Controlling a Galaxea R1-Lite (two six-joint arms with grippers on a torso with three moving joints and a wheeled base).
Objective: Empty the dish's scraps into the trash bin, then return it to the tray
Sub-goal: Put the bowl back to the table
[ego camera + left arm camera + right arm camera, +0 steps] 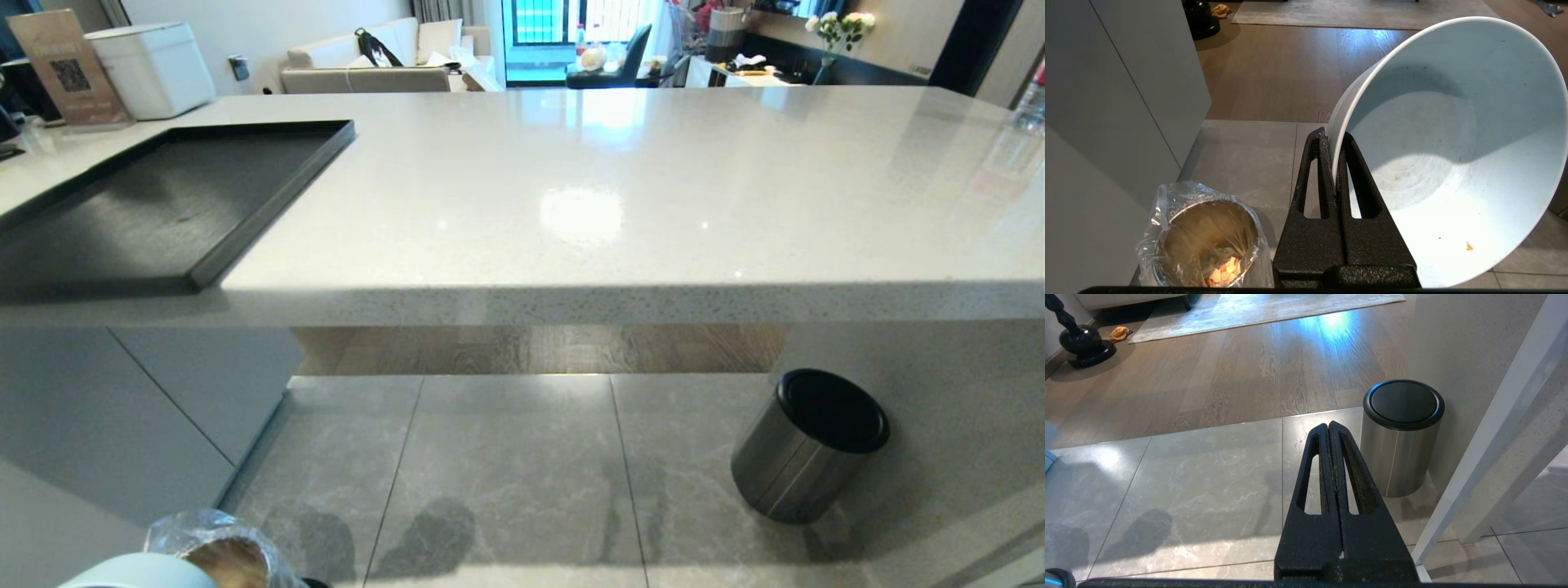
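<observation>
The dish [1453,134] hangs tilted on its side above the floor, its rim pinched between the pressed-together fingers of my left gripper [1336,163] — only 1 orange speck remains inside. Just beside and below, the scraps [1224,271] lie in the bag-lined trash bin [1204,241]. The tray [171,204] sits on the counter [620,212]. My right gripper [1329,457] — fingers pressed together, holding nothing — hangs near a lidded steel bin [1398,437].

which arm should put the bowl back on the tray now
Left. The left gripper is shut on the bowl's rim, and the scraps lie in the bin. The tray sits on the robot's left. The right gripper is shut, empty, near the lidded bin.
</observation>
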